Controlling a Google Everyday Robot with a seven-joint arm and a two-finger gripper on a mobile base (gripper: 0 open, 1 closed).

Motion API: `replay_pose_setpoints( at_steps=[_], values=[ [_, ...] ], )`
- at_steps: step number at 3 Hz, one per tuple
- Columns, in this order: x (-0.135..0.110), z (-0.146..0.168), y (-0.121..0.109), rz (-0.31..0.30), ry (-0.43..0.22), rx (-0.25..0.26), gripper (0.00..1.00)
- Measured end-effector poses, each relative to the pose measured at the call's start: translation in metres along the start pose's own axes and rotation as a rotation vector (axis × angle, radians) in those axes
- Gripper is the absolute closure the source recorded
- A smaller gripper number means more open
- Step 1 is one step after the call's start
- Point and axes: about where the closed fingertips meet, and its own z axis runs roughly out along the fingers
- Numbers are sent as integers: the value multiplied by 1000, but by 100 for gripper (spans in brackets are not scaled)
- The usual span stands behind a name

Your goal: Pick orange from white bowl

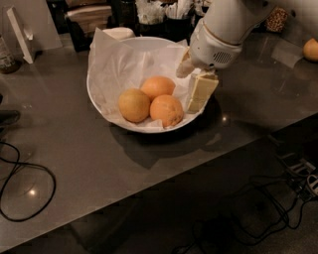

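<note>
The white bowl (99, 101), lined with crumpled white paper, stands on the dark countertop and holds three fruits. The orange (167, 110), deep orange with dimpled skin, lies at the front right of the bowl. A duller yellowish fruit (134, 105) lies to its left and a smoother, lighter orange (158, 87) behind it. My gripper (190, 92) hangs over the bowl's right rim, just right of the orange and not touching it. It is partly open and empty; one cream finger (201, 93) points down beside the orange.
Another orange fruit (311, 49) lies at the far right of the countertop. Dark containers and a holder with items (149, 12) stand behind the bowl. A white card stand (20, 34) is at the back left. Cables (25, 188) lie on the floor below.
</note>
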Motion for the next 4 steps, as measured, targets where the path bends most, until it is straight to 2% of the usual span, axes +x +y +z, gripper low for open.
replay_pose_setpoints(
  at_steps=[1,2,3,4],
  values=[
    [-7,5,-11,-21,-88,15,20],
    [-18,10,-24,-38,-181,40,21],
    [-28,14,-29,-36,-232,69,23],
    [-32,19,-28,-15,-247,89,27]
  ],
)
